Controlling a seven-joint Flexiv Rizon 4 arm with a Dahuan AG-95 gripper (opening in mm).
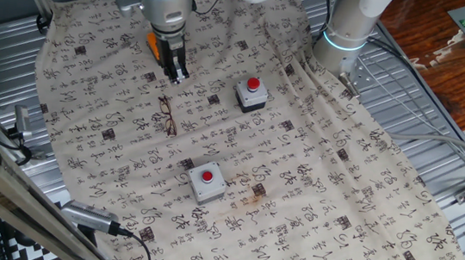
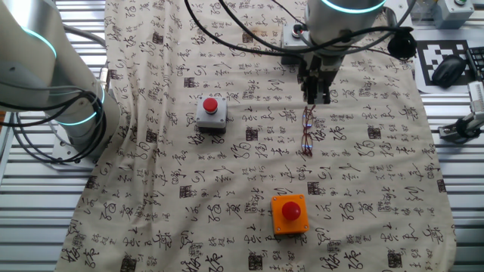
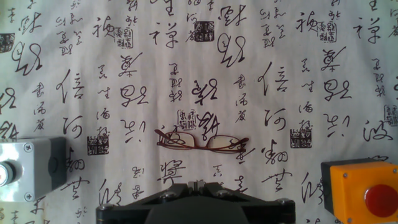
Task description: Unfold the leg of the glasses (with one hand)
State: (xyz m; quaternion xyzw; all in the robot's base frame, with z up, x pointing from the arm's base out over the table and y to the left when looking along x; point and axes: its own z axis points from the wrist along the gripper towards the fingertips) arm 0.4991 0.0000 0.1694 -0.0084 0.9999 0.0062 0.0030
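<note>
The glasses (image 1: 167,114) lie folded flat on the calligraphy-printed cloth, a thin reddish-brown wire frame with clear lenses. They also show in the other fixed view (image 2: 308,130) and in the middle of the hand view (image 3: 202,142). My gripper (image 1: 177,76) hangs above the cloth just behind the glasses, pointing down, with its fingers together and nothing between them. It shows in the other fixed view (image 2: 318,97) above the glasses' far end. In the hand view the gripper (image 3: 198,184) sits at the bottom edge, apart from the glasses.
Two grey boxes with red buttons (image 1: 251,95) (image 1: 206,182) stand to the right of and in front of the glasses. An orange button box (image 2: 290,214) stands on the other side. A second arm's base (image 1: 352,21) stands at the cloth's back edge.
</note>
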